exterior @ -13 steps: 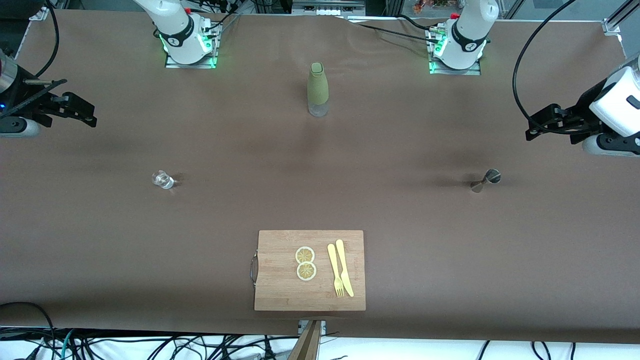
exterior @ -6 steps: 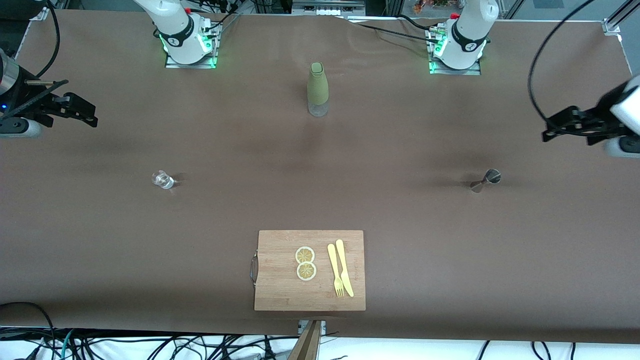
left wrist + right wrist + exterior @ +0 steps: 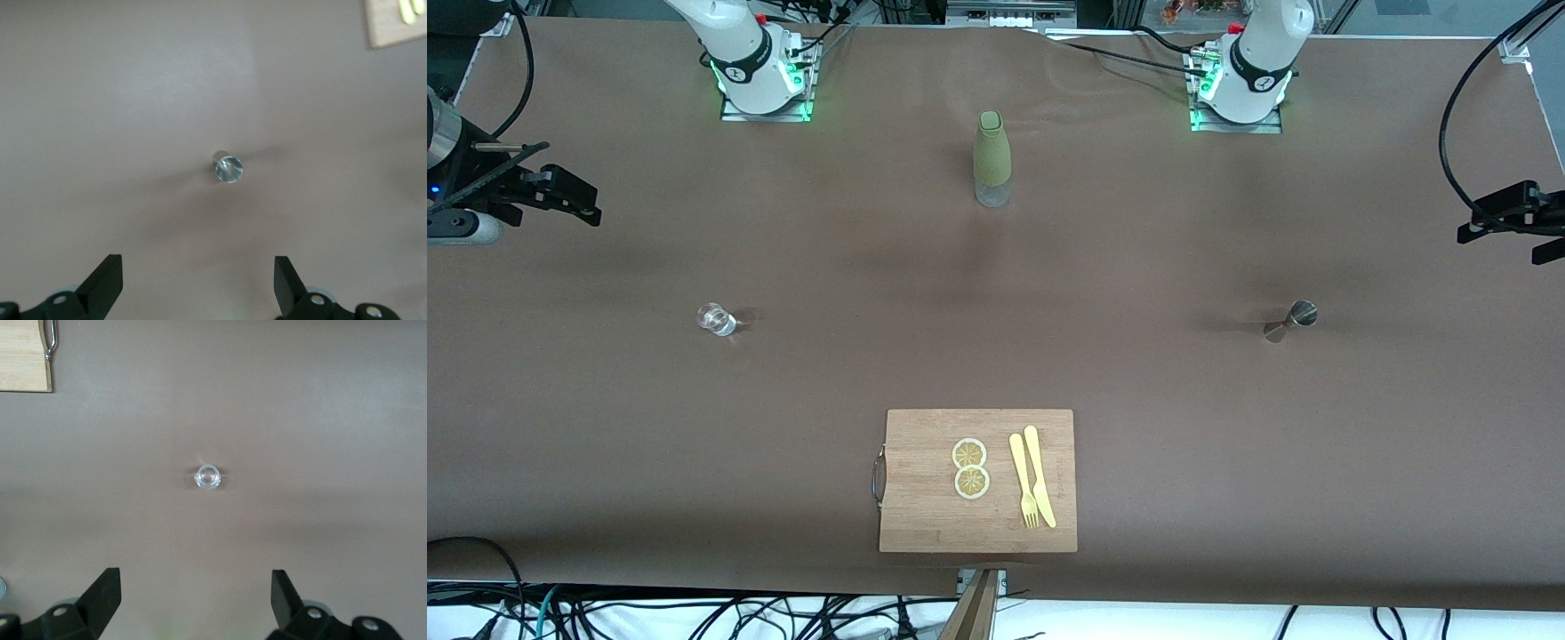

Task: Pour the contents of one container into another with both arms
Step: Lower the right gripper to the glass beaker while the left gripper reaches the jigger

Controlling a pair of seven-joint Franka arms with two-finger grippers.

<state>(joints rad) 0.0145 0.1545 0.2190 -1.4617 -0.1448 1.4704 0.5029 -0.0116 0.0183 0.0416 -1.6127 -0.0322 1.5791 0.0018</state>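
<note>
The small steel jigger point(image 3: 1291, 322) stands on the brown table toward the left arm's end; the left wrist view shows it from above point(image 3: 228, 167). My left gripper point(image 3: 1474, 222) hangs open and empty above the table's edge at that end, well clear of the jigger, its tips point(image 3: 199, 280) wide apart. The tiny clear glass tumbler point(image 3: 716, 319) stands toward the right arm's end, also in the right wrist view point(image 3: 207, 476). My right gripper point(image 3: 591, 203) hovers open and empty near that end's edge, its tips point(image 3: 195, 597) spread.
A tall olive-green bottle point(image 3: 991, 160) stands mid-table near the arms' bases. A wooden cutting board point(image 3: 925, 524) with two lemon slices point(image 3: 970, 467) and a yellow fork and knife point(image 3: 1032, 480) lies at the table's edge nearest the front camera.
My left arm has drawn back toward its end of the table, the gripper sliding almost out of the front view. The right gripper has barely moved.
</note>
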